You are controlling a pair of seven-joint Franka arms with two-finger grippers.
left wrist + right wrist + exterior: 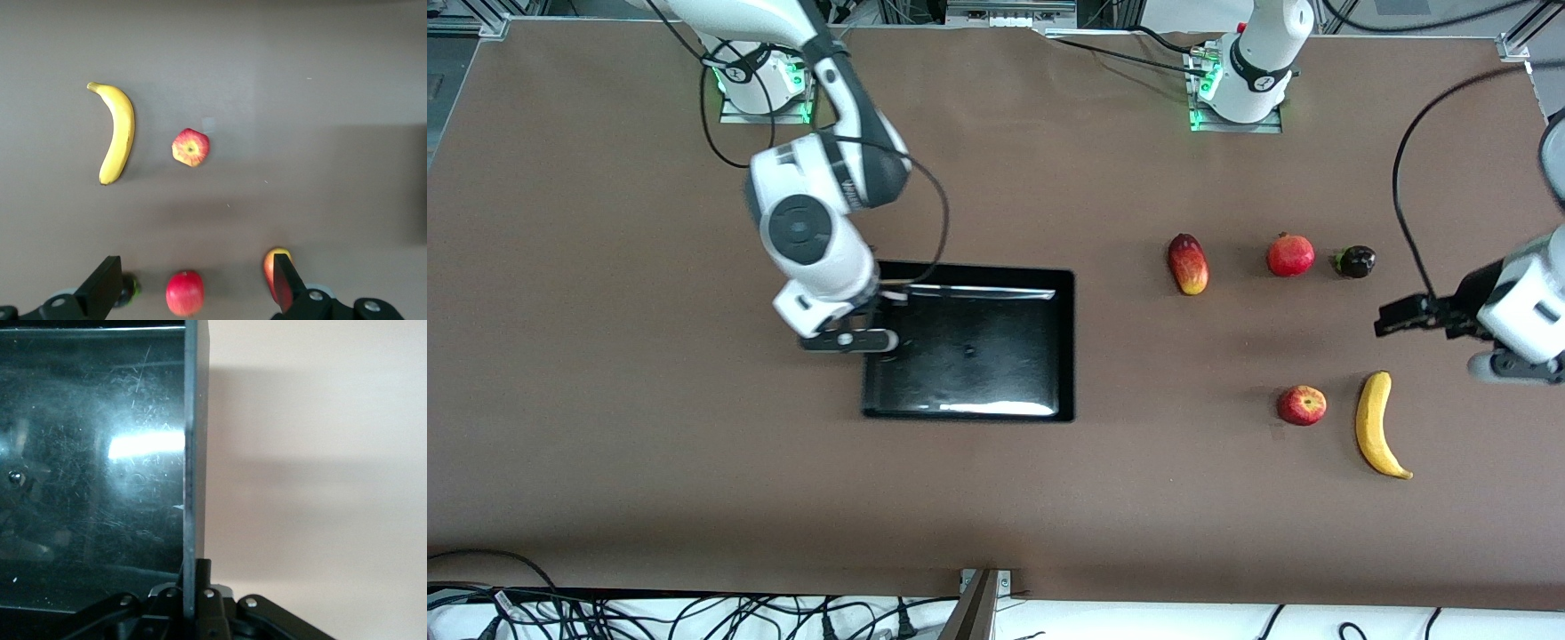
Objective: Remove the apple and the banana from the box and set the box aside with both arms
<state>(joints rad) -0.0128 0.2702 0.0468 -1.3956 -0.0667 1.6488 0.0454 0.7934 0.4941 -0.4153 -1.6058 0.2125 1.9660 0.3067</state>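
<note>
The black box (969, 356) is held up over mid-table. My right gripper (882, 338) is shut on the box's wall (195, 453) at the side toward the right arm's end; in its wrist view the right gripper (199, 577) clamps that thin wall. The red apple (1303, 405) and yellow banana (1378, 425) lie side by side toward the left arm's end. My left gripper (195, 263) hangs wide open and empty high over the fruits; one of its fingers (1396, 317) shows in the front view. The apple (191, 147) and banana (119, 133) also show in the left wrist view.
A mango (1188, 263), a pomegranate (1290, 255) and a small dark fruit (1356, 261) lie in a row farther from the front camera than the apple and banana. The left wrist view shows the pomegranate (185, 292) and mango (273, 261). The box holds nothing.
</note>
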